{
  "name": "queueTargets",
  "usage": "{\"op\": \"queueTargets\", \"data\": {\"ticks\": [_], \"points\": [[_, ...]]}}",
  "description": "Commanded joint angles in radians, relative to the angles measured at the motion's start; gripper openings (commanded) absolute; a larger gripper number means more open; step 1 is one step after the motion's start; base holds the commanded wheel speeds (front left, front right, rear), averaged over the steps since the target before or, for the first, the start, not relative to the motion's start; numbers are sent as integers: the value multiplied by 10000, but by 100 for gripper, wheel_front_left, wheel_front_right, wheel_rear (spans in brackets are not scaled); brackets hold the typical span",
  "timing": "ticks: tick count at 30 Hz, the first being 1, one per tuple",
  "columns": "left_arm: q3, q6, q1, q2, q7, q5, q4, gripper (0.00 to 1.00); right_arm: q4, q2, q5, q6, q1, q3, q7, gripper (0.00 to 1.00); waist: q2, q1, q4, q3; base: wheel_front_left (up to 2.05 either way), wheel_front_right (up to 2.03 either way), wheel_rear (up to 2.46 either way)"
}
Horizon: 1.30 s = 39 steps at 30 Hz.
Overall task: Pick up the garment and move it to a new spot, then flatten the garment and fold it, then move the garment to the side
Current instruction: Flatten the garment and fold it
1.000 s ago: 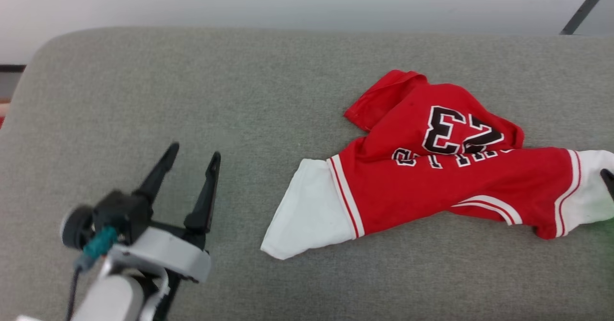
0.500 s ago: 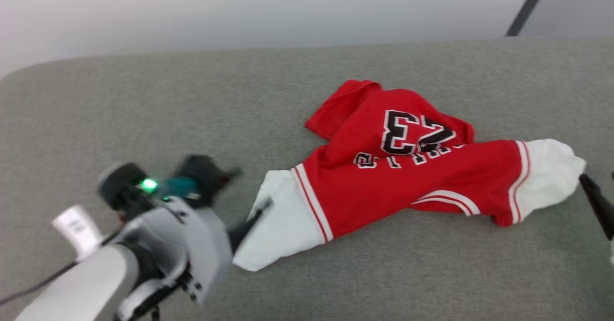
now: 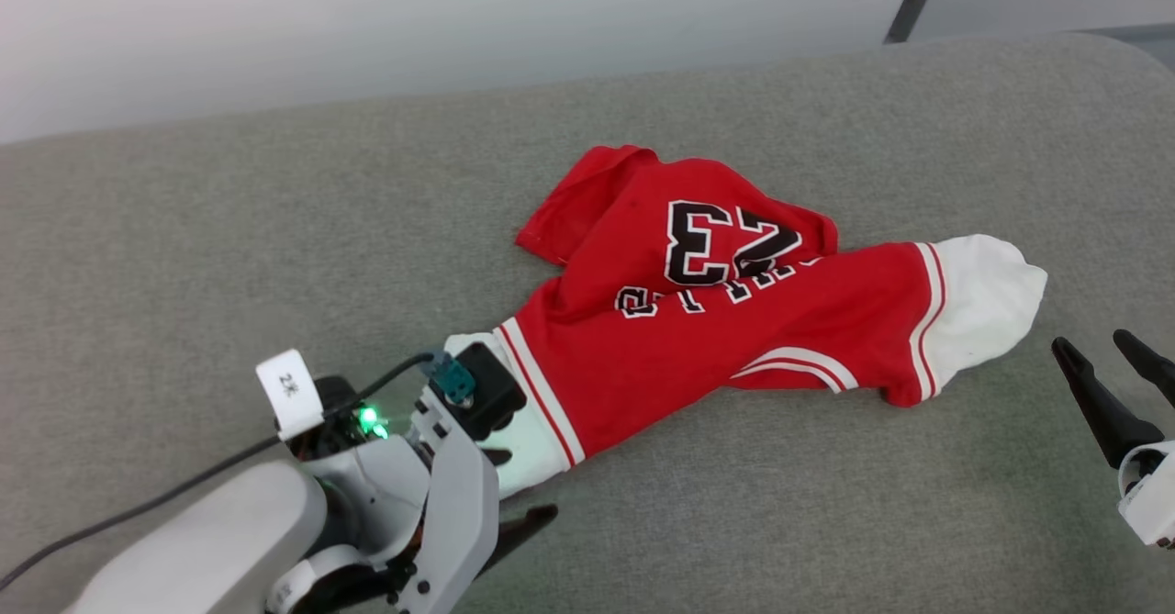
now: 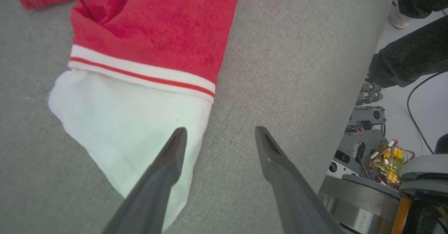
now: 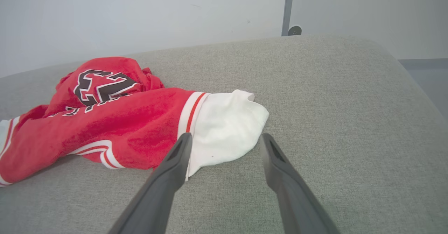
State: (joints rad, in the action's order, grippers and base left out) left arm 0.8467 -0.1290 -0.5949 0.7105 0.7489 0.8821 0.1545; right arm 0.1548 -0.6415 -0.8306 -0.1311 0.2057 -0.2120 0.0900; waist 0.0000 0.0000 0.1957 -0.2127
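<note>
Bare grey surface (image 3: 229,228) lies open all around the crumpled garment (image 3: 734,339); the left claw (image 4: 219,130) crowds one white sleeve.

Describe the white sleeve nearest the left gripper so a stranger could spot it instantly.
On the wide grey surface lies a crumpled red garment numbered 23. Its white sleeve at the robot's left end sits partly under the open left gripper; the other white sleeve lies at the far right end, before the right gripper.
</note>
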Motion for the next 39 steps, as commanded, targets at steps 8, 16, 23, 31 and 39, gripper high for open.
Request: {"op": "queueTargets", "data": {"ticks": [8, 16, 23, 31, 39], "points": [[708, -20, -167, -143, -860, -218, -1014, 100, -486, 413, 439, 7, -347, 591, 440, 100, 0, 0, 293, -233, 0, 0, 0], [1306, -20, -640, -254, -1740, -496, -2095, 100, -812, 574, 667, 7, -356, 745, 754, 100, 0, 0, 366, -419, 0, 0, 0], [1850, -2, -1056, -204, -2445, -669, -2924, 100, -980, 549, 718, 7, -313, 643, 972, 100, 0, 0, 412, -600, 0, 0, 0], [2528, -1, -1414, -392, -3116, -482, -3463, 0, -1181, -5, 845, 7, -20, -64, 1708, 100, 0, 0, 313, -861, 0, 0, 0], [3001, 4, -2043, -649, -3535, -366, -3760, 0, -1388, -1643, 1536, 7, 1376, -2474, 2871, 100, 0, 0, -5, -1234, 0, 0, 0]]}}
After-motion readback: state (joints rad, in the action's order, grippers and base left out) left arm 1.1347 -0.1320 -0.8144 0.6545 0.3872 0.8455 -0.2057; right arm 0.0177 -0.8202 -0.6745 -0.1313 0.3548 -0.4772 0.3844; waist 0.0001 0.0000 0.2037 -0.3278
